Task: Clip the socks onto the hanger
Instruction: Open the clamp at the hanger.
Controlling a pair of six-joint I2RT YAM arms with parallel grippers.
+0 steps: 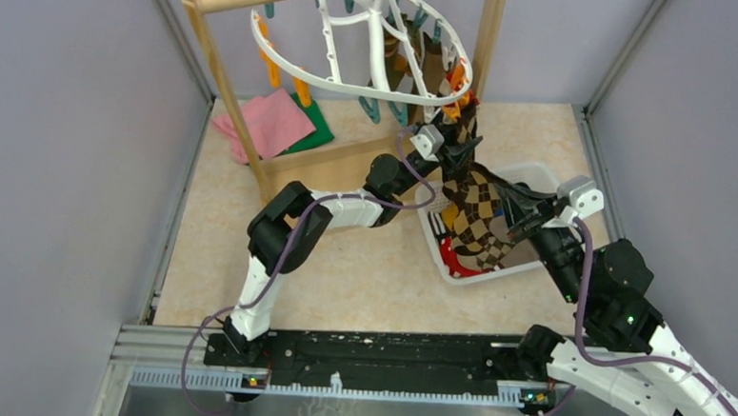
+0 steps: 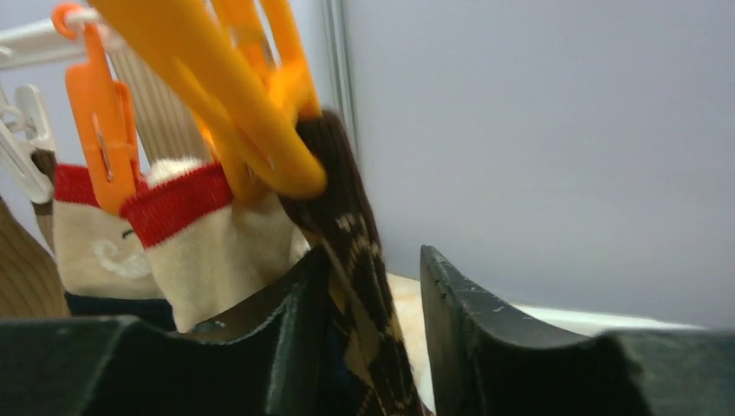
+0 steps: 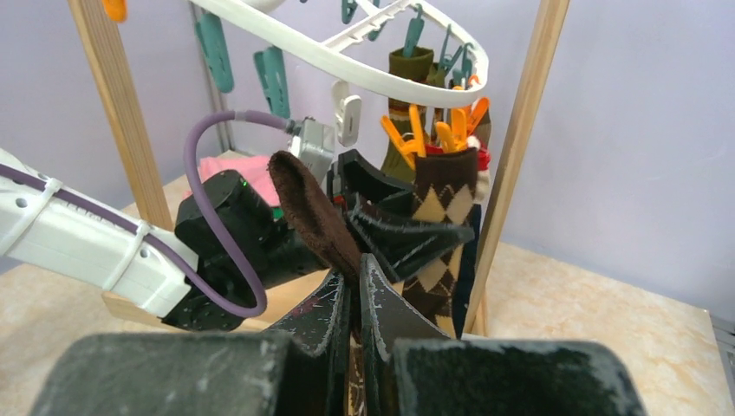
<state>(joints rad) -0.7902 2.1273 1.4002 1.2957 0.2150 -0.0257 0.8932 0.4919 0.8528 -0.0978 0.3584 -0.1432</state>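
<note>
At hanger (image 3: 321, 56) rim | argyle sock (image 1: 474, 218) cuff is being fed into orange clip (image 2: 269, 147) | left hand (image 2: 373, 260) is being held parted around it | right hand (image 3: 355, 277) is being clamped on another argyle sock's cuff | risk: cuff pulling free.

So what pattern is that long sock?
Argyle sock: brown with tan diamonds, clearest in top external view.
</note>
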